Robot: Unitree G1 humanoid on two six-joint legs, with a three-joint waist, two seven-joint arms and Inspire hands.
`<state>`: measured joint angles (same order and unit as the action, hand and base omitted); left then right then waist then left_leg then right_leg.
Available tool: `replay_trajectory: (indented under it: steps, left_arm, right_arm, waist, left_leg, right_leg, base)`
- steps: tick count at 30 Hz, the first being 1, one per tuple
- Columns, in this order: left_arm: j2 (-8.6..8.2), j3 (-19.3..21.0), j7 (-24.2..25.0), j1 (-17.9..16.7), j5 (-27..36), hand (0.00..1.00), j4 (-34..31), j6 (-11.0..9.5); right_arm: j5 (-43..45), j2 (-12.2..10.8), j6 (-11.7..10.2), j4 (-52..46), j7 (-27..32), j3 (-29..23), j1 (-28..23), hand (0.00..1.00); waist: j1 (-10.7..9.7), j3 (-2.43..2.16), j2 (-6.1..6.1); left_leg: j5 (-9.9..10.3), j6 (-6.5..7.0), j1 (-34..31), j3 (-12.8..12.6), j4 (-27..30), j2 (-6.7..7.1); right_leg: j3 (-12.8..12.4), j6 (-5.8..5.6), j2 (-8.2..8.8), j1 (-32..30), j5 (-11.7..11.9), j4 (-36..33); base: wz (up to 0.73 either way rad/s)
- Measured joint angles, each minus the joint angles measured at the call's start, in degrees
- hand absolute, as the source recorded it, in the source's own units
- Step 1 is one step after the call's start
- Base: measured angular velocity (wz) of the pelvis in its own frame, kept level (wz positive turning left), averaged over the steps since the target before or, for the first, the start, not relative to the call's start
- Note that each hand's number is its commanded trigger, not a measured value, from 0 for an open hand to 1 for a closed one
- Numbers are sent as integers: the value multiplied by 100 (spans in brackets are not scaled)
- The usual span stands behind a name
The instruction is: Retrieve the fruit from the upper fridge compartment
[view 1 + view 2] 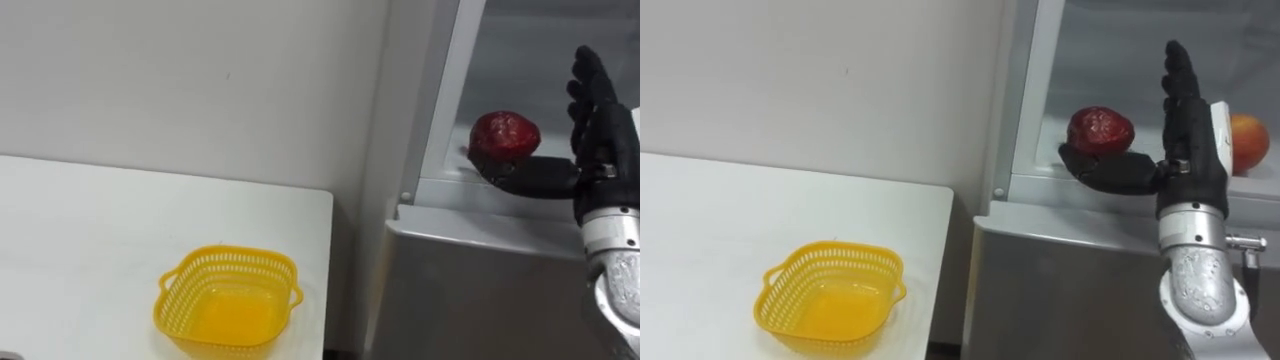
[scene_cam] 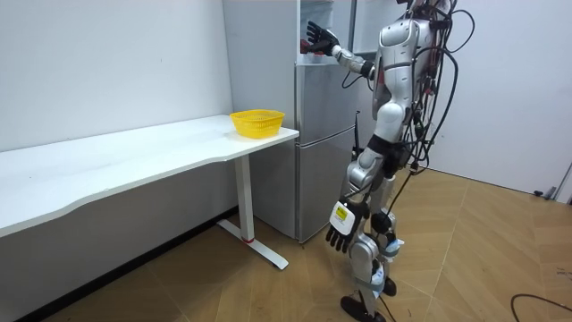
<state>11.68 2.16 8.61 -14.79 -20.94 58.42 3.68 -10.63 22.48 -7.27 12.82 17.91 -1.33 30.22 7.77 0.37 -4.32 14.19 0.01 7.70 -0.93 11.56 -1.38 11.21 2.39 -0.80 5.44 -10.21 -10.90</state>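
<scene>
So the red fruit [image 1: 505,135] sits in the open top part of the fridge [image 1: 470,280], near the front edge, about 9 o'clock from the right robot hand [image 1: 600,120]. That robot hand is open, fingers straight up, thumb stretched out just under the fruit, nothing gripped yet. It looks round, firm and a bit glossy, probably light, so I'd guess it can roll or slip. Best wrap it round the widest part. An orange fruit [image 1: 1250,140] peeks out at 3 o'clock. The left robot hand [image 2: 340,234] hangs relaxed by the thigh. A basket [image 1: 228,300] waits on the desk [image 1: 80,230] at 7 o'clock.
</scene>
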Motion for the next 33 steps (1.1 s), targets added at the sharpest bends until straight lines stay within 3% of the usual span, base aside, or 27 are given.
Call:
replay_trajectory:
  steps: [11, 16, 20, 24, 33]
  left_arm:
    - [23, -16, 90, 3, 3, 0, -32, 11]
    - [58, -19, 74, 4, 4, 0, -42, 23]
    - [67, -36, 51, 5, 3, 0, -52, 121]
    - [88, -36, 52, 0, 2, 0, -52, 136]
    - [109, -32, 118, -53, 3, 0, -190, 230]
  right_arm:
    - [220, 154, 120, 417, -320, 25, 234, 0]
    - [224, 402, 229, 957, -315, 121, 461, 0]
    - [223, 473, 252, 966, -329, 259, 469, 0]
    - [224, 473, 363, 966, -374, 259, 487, 0]
    - [135, 633, 369, 1554, -633, 263, 825, 0]
  waist:
    - [-18, -11, -21]
    - [-13, -37, -166]
    - [-19, -46, -222]
    - [-10, -46, -229]
    - [-8, -31, -217]
  left_leg:
    - [-1, 1, -33, 52, 8, 5]
    - [-11, 6, -42, 59, 4, 5]
    - [-11, 6, -33, 63, 6, 9]
    - [-11, 7, -50, 104, 8, 15]
    - [-11, 7, -111, 172, 28, 25]
  right_leg:
    - [112, 0, 38, -5, 0, 4]
    - [142, 0, 47, 10, 0, 4]
    - [142, -1, 49, 19, 1, 6]
    - [168, -1, 56, 39, 1, 7]
    - [173, -1, 56, -2, 0, 28]
  base:
    - [3]
    - [3]
    - [0]
    - [2]
    - [1]
